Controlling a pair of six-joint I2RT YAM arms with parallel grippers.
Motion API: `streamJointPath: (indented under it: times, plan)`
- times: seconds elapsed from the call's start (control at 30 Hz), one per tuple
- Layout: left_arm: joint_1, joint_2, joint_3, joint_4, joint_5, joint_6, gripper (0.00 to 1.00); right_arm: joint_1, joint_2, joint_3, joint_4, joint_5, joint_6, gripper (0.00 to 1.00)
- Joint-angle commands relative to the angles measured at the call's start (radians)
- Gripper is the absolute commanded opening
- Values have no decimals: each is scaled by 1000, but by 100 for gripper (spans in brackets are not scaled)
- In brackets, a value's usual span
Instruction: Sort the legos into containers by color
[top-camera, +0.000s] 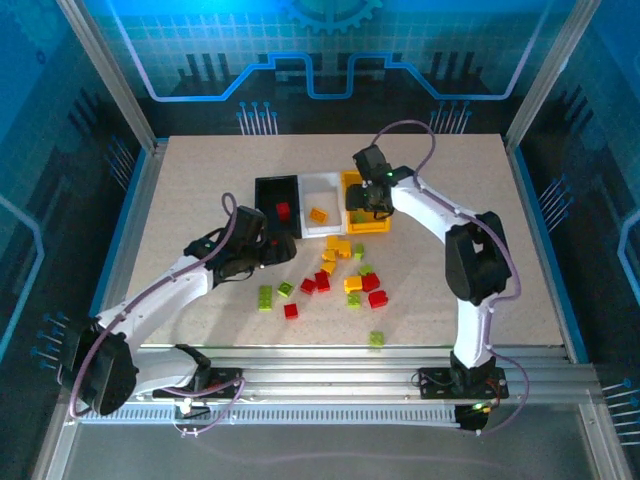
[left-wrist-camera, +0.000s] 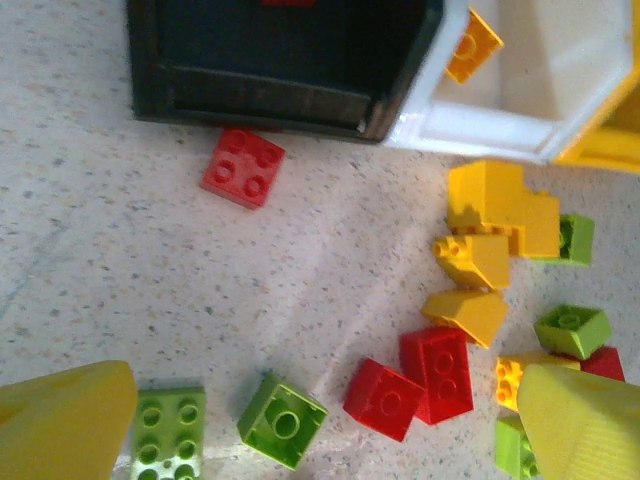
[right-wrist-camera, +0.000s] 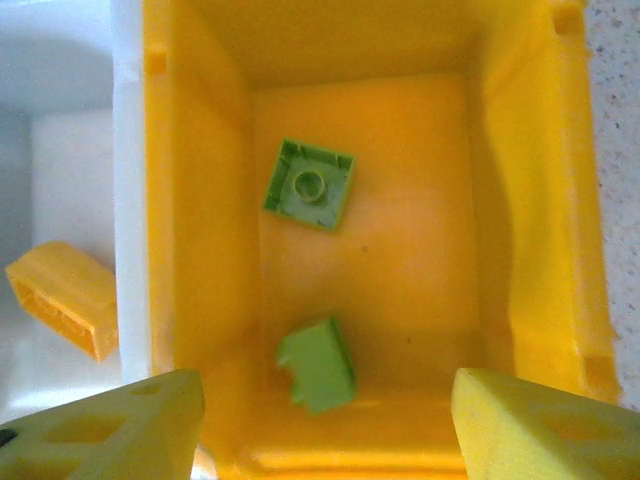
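The right pincer (right-wrist-camera: 325, 405) is held open over the yellow bin (right-wrist-camera: 530, 200); the green brick (right-wrist-camera: 316, 364) at six o'clock could be clipped on withdrawal.

From above I see the table (top-camera: 200, 200) evenly and brightly lit, ringed by a cool blue glow from the enclosure walls (top-camera: 60, 120). Shadows beside the arms (top-camera: 170, 290) are soft. On my left wrist feed the legos (left-wrist-camera: 438, 368) are sharp, pale glare streaks the tabletop, and the fingertips (left-wrist-camera: 60, 425) of the left gripper (left-wrist-camera: 330, 425) are blurred. On the right wrist feed the yellow bin (right-wrist-camera: 540, 200) glows oversaturated and one green lego (right-wrist-camera: 318, 365) is smeared.
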Motion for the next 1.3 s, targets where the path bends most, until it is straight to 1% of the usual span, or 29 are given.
streamJointPath:
  times: [0.0, 0.1, 0.2, 0.27, 0.37, 0.4, 0.47, 0.6, 0.67, 0.8, 0.97, 1.1, 1.27]
  plan:
    - [-90, 72, 80, -17, -17, 70, 99, 8, -125, -95, 9, -2, 27, 68]
    - [-176, 192, 159, -18, -41, 102, 90, 9, -214, -223, 39, -6, 49, 67]
    - [-229, 317, 239, -13, -61, 143, 89, 5, -294, -322, 59, -10, 62, 67]
    - [-247, 397, 295, -19, -70, 173, 86, 2, -336, -363, 61, -13, 66, 67]
    - [-253, 509, 384, -49, -63, 196, 72, -1, -393, -404, 57, -9, 65, 67]
    - [-257, 543, 410, -66, -70, 199, 69, -3, -410, -415, 57, -9, 64, 67]
    - [-265, 581, 445, -91, -94, 207, 69, -12, -437, -429, 52, -9, 62, 67]
    - [-282, 640, 482, -133, -161, 230, 69, -30, -485, -455, 58, -17, 61, 67]
    - [-284, 667, 489, -147, -179, 237, 65, -40, -496, -460, 59, -25, 59, 67]
    - [-289, 708, 493, -146, -176, 241, 57, -55, -509, -468, 65, -35, 58, 67]
    - [-303, 734, 493, -156, -182, 241, 57, -75, -524, -476, 71, -45, 59, 67]
    - [-305, 745, 480, -148, -185, 237, 51, -85, -531, -479, 75, -52, 56, 67]
    - [-306, 740, 469, -123, -185, 242, 48, -88, -532, -480, 77, -56, 55, 67]
